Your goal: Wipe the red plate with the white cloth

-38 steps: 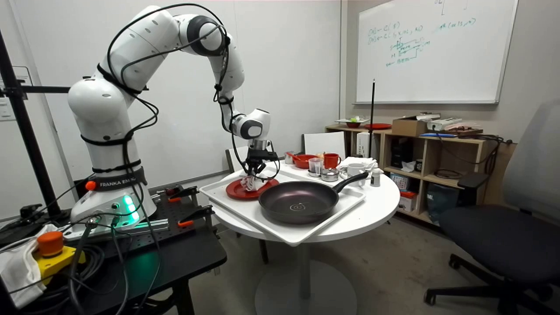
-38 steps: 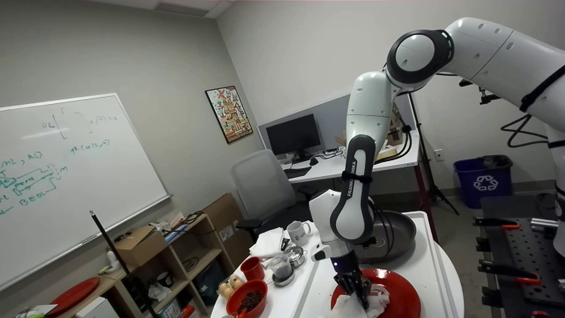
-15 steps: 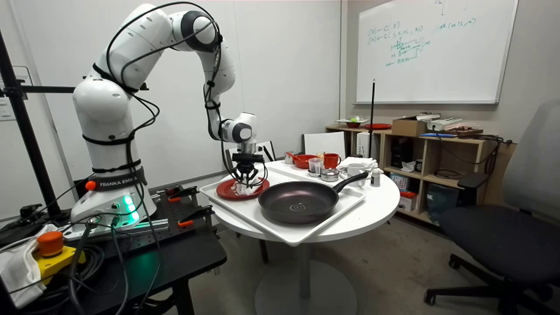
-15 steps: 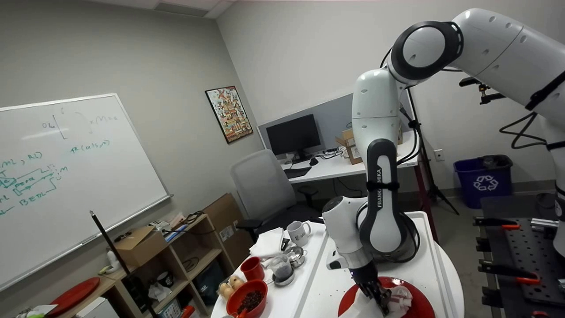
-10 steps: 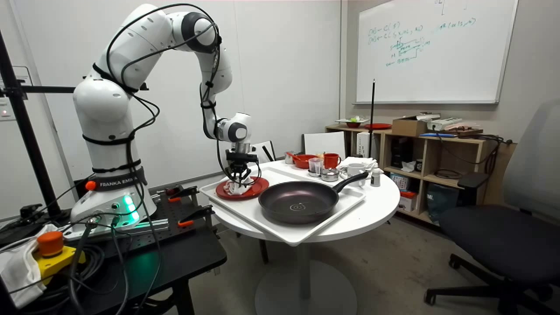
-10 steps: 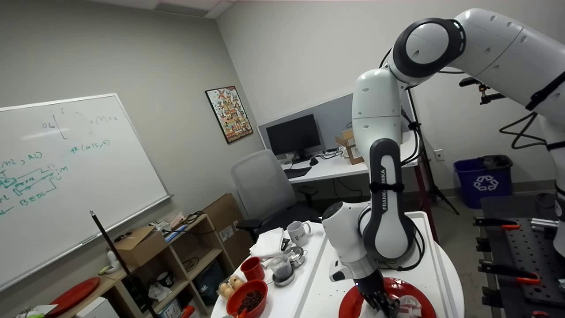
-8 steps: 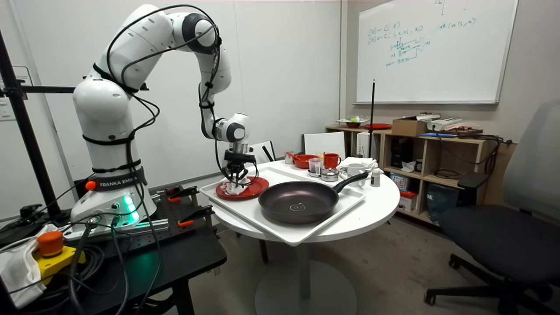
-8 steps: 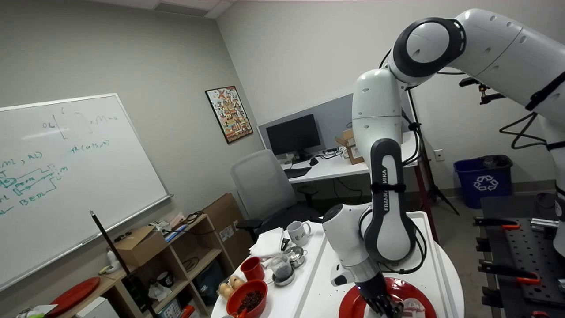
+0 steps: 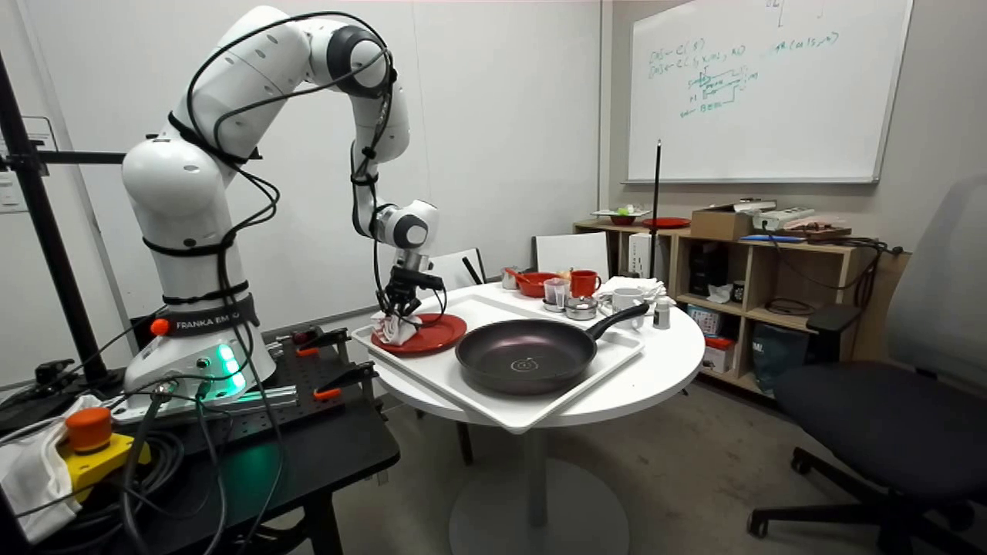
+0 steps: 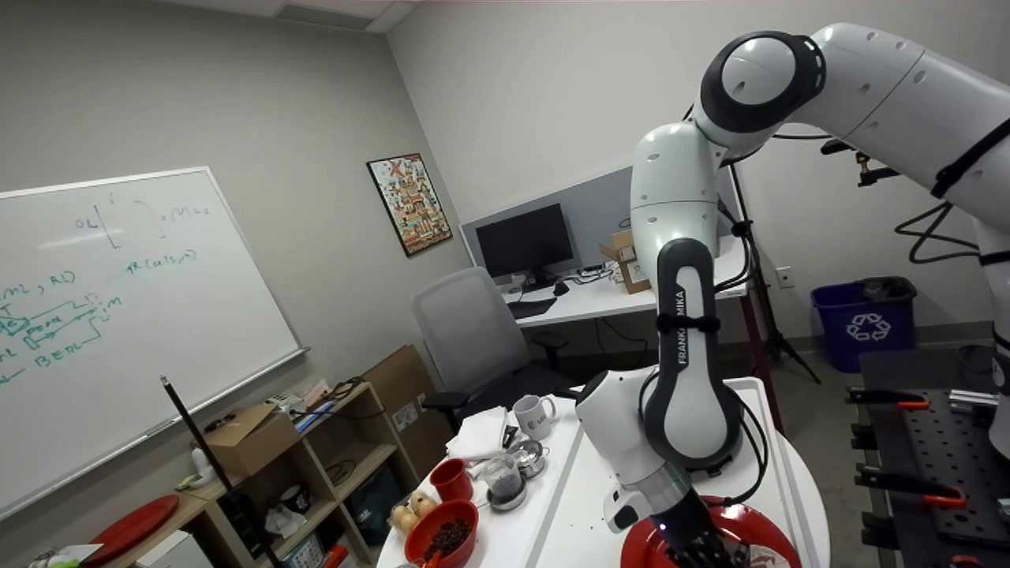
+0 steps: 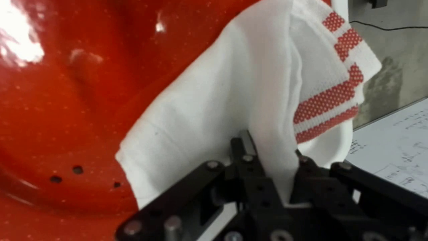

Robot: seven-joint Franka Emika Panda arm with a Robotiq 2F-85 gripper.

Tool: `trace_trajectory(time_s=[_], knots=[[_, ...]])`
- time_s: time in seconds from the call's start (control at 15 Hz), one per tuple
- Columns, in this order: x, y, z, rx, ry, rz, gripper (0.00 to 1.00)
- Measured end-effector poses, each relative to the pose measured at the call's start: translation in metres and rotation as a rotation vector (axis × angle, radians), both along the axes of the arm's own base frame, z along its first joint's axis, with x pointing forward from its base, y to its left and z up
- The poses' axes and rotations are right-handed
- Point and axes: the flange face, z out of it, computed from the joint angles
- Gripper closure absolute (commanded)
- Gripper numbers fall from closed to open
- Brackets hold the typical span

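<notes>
The red plate (image 9: pixel 441 336) lies on the white tray (image 9: pixel 443 375); it also shows in an exterior view (image 10: pixel 761 527), cut by the bottom edge, and in the wrist view (image 11: pixel 83 100). A few dark specks (image 11: pixel 77 170) lie on its surface. My gripper (image 11: pixel 272 144) is shut on a fold of the white cloth (image 11: pixel 207 110), which has red stripes. In an exterior view the gripper (image 9: pixel 399 311) tilts over the plate's side nearest the robot base, and the cloth (image 9: pixel 394 330) rests there, partly over the rim. My fingertips (image 10: pixel 710 554) are partly cut off.
A dark pan (image 9: pixel 528 356) stands on the tray beside the plate, handle pointing away. Further back on the round table are a red bowl (image 9: pixel 537 284), a red mug (image 9: pixel 584 283), a clear cup (image 9: pixel 556 294), a white mug (image 9: pixel 627 299) and folded white cloths (image 10: pixel 479 434).
The gripper and cloth have moved across the plate from its middle to the side nearest the robot base. The gripper has tilted. The plate has slid slightly the same way.
</notes>
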Motion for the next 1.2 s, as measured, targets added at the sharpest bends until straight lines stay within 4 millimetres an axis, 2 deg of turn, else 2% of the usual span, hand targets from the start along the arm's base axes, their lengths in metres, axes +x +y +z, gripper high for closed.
trace_trajectory(time_s=[0.33,0.67,1.2], knots=[[-0.003,0.000,0.005,0.085,0.045,0.096,0.93],[0.003,-0.008,0.025,0.169,0.017,0.127,0.93],[0.028,-0.033,0.076,0.183,-0.346,-0.027,0.93]])
